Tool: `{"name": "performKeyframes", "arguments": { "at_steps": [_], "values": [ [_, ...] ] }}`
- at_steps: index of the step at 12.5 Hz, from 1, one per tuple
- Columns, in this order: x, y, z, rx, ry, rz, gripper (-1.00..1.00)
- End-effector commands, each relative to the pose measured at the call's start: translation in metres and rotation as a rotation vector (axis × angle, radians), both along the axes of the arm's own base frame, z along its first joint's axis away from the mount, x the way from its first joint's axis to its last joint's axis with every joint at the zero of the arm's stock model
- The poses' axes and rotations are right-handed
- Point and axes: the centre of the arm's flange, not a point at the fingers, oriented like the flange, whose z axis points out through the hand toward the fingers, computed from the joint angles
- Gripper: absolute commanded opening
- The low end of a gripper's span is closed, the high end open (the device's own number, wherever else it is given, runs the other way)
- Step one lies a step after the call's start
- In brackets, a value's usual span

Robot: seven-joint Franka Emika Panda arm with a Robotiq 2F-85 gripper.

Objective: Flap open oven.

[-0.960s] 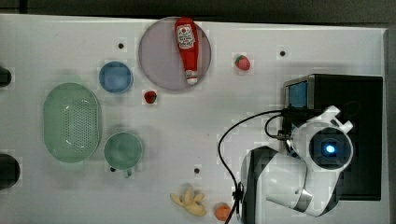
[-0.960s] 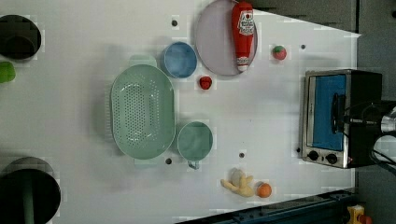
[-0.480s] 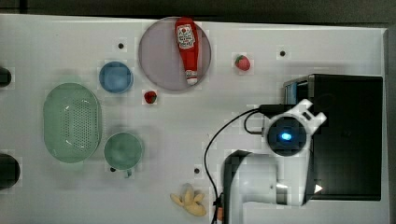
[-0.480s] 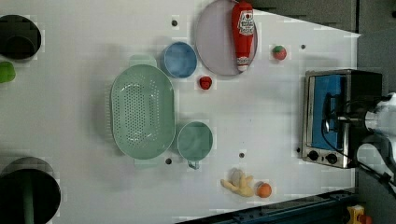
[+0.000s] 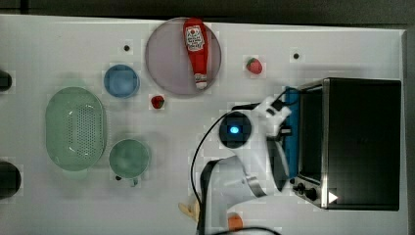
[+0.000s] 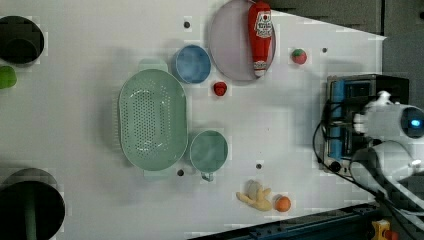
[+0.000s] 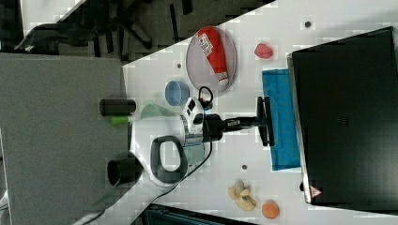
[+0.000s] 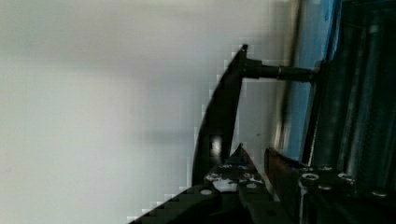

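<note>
The gripper [image 7: 265,123] sits at the oven's [image 7: 345,117] door handle [image 8: 219,121], jaws nearly together and apparently clamped on the bar; the wrist view puts the black bar right between the fingers, though actual contact is hard to confirm. The oven stands at the top view's right edge of the white table [image 5: 58,49], and its blue glass door [image 7: 282,119] looks already swung partly down toward the table in the right view. Risks: the handle is a thin curved bar, so a shallow pinch could let it slide out as the door arcs down; a pull that does not follow the hinge arc could drag the whole oven across the table, as nothing visibly anchors it; a door dropped free could slam onto the tabletop. The strawberry [image 5: 254,65] and the plate [image 5: 166,63] with the ketchup bottle [image 5: 195,49] lie well apart, no collision worry. Versus a second ago: in the top view the arm [image 5: 235,181] has shifted from over the oven's roof to in front of the door, and the blue door strip now shows wider.
</note>
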Motion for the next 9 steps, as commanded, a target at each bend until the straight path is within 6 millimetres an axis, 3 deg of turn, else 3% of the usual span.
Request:
{"name": "performKeyframes", "arguments": {
  "at_steps": [1,6,9],
  "values": [
    [-0.001,0.042,-0.04,-0.073,-0.026,-0.086,-0.65],
    [0.003,0.079,-0.095,-0.166,-0.035,-0.132,-0.65],
    [0.011,0.084,-0.091,-0.167,-0.051,-0.128,-0.65]
  ]
}}
